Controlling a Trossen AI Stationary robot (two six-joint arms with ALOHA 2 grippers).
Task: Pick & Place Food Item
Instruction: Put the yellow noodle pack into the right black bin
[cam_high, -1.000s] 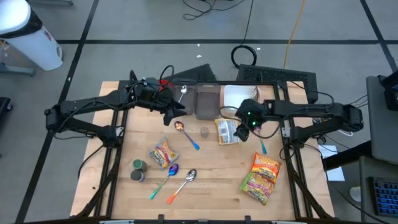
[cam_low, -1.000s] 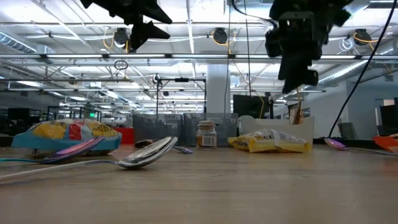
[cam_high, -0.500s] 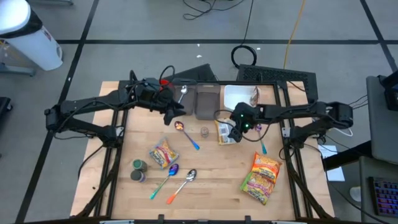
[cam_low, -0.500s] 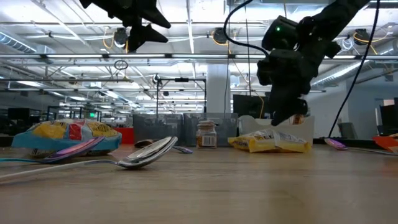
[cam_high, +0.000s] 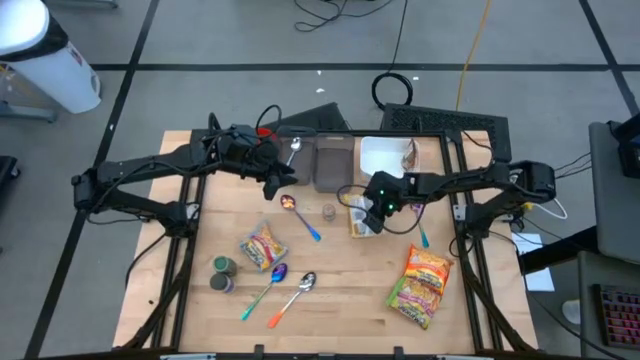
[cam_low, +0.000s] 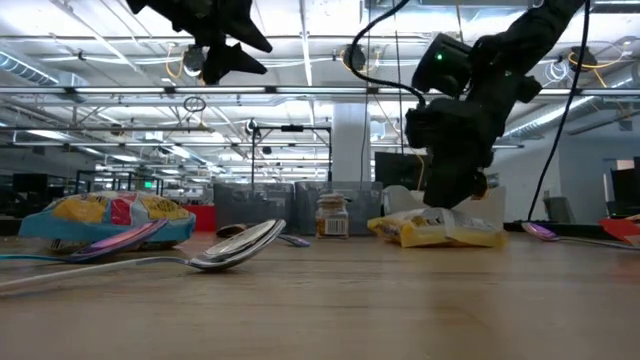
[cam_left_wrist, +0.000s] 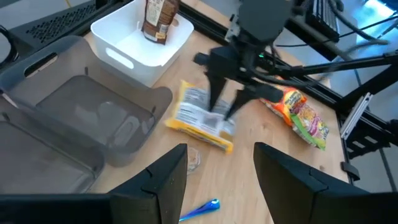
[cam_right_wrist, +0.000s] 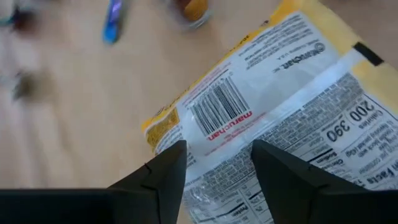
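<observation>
R gripper (cam_high: 366, 214) is down over the yellow noodle packet (cam_high: 362, 213) near the middle of the table (cam_high: 340, 290), fingers apart w/ the packet's printed back between them in the wrist view. Fingertips look right at the packet, but can't tell if they actually grip it yet; the packet lies flat on the wood. In the low view the gripper (cam_low: 440, 190) sits just on top of the packet (cam_low: 440, 229).

The packet is just in front of the white bin (cam_high: 385, 157), which has a brown pouch (cam_high: 409, 153) standing in its corner. A grey tray (cam_high: 334, 163) is beside the bin; a small jar (cam_high: 329, 211) stands near the packet.

L gripper (cam_high: 281, 178) hangs in the air over the table's rear-left part, fingers partly open, holding nothing.

Elsewhere: an orange-green snack bag (cam_high: 420, 284) front right, a colourful snack bag (cam_high: 262, 248) front left, w/ spoons (cam_high: 293, 295) and two small cans (cam_high: 222, 273) near it.
</observation>
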